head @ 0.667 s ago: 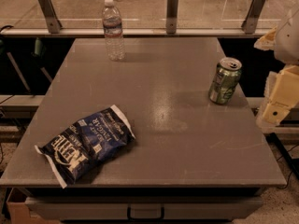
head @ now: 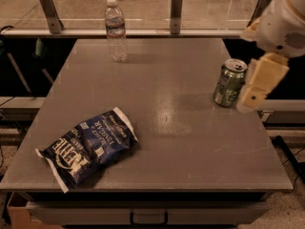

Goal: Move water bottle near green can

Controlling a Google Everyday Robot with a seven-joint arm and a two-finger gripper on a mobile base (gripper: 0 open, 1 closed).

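The water bottle (head: 116,31) stands upright at the far left of the grey table (head: 181,142), clear with a white cap. The green can (head: 229,82) stands upright near the table's right edge, silver top showing. My gripper (head: 255,89), cream-coloured, hangs at the right edge of the table, just right of the green can and close beside it. It is far from the water bottle, which is across the table to the upper left. Nothing shows in the gripper.
A dark blue chip bag (head: 88,144) lies on the front left of the table. A metal rail with upright posts (head: 177,11) runs behind the far edge. A drawer handle (head: 148,218) sits under the front edge.
My gripper has moved left, closer to the green can. The bottle, can and chip bag have not moved.
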